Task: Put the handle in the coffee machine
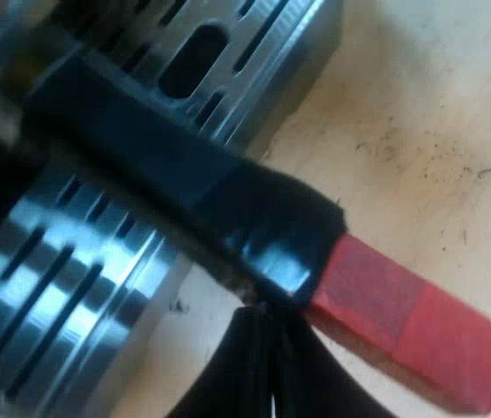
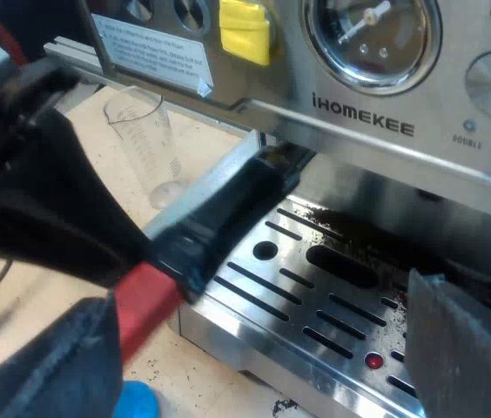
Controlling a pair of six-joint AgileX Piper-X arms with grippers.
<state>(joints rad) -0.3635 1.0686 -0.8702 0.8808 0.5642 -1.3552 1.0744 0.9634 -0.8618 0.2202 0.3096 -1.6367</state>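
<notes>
Our left gripper [image 1: 261,326] meets the dark handle [image 1: 184,174] just before its red end [image 1: 420,335]; we cannot tell whether it grips. Beyond it, the handle reaches under the espresso machine [image 2: 367,122], above the drip tray [image 2: 315,313]. Our right gripper [image 2: 258,357] gapes wide, holding nothing.

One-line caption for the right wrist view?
Red-ended handle meets the front of the espresso machine above a grounds-dusted drip tray; measuring glass stands nearby.

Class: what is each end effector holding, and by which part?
Right end effector: open, nothing. Left end effector meets the handle where black turns red; grip cannot be told.
</notes>
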